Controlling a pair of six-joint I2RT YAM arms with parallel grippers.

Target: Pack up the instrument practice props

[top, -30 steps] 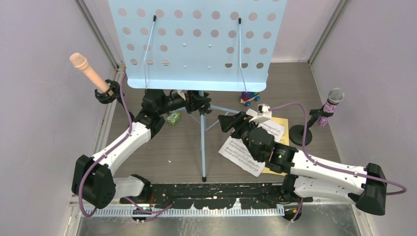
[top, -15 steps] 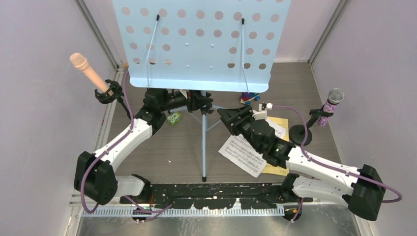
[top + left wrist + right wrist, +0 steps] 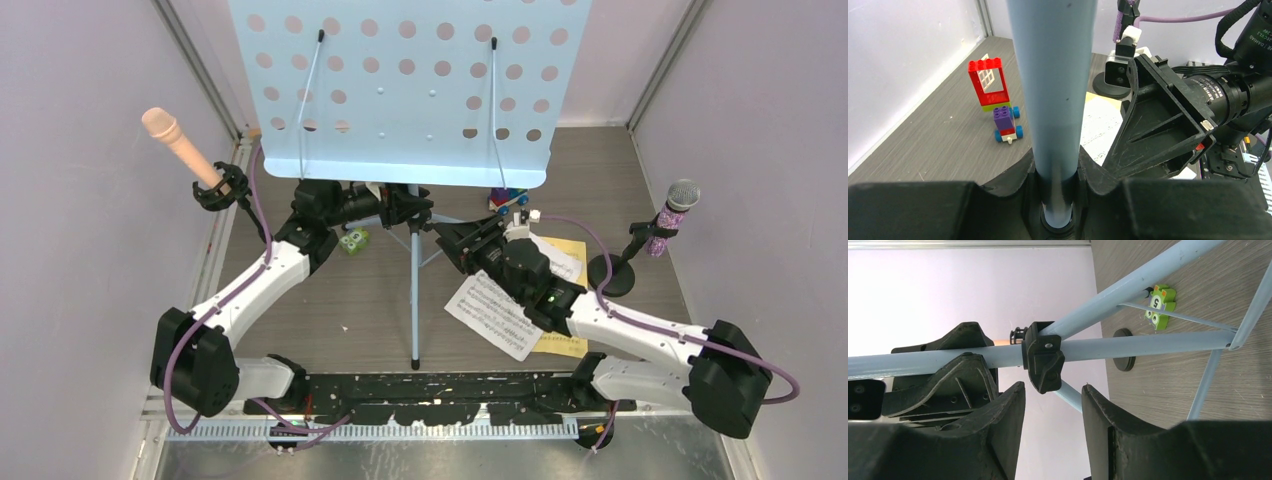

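Folding the rack (image 3: 400,150) seems the step: left pincer (image 3: 1055,195) pinches its pole (image 3: 1053,75); right pincer (image 3: 1053,390), spread, should close on the collar (image 3: 1044,362).

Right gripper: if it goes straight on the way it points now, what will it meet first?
Most likely the black collar on the music rack's pole, just ahead of the open right gripper; the exact depth is hard to judge.
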